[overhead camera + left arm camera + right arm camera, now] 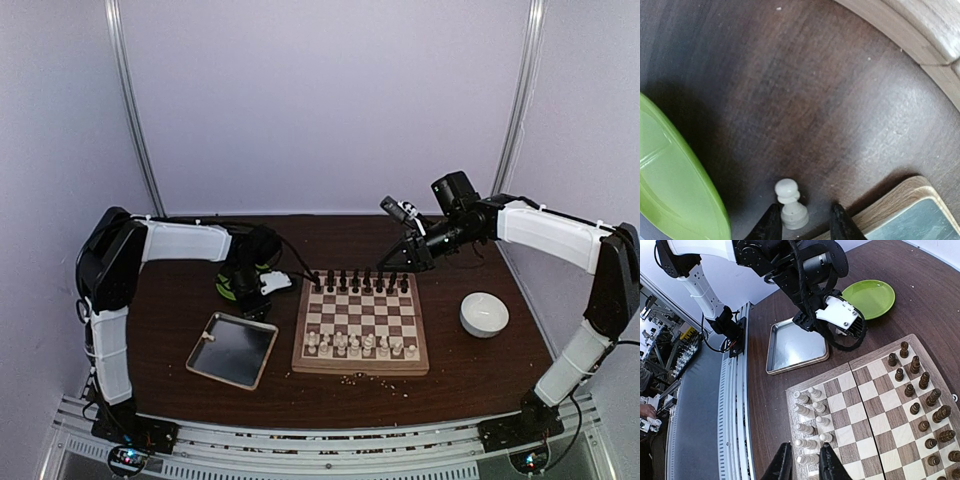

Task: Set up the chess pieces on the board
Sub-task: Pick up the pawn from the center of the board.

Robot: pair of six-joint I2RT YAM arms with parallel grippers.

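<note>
Tabletop: green plate, silver tray, white bowl flank board.

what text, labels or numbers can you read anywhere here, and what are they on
None can be read.
The board, tray, green plate and white bowl show no lettering.
The background clutter at the left of the right wrist view is too blurred to read.

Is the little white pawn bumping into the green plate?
Apart. In the left wrist view, the white pawn stands on its own, with a strip of bare dark table between it and the green plate.
</note>
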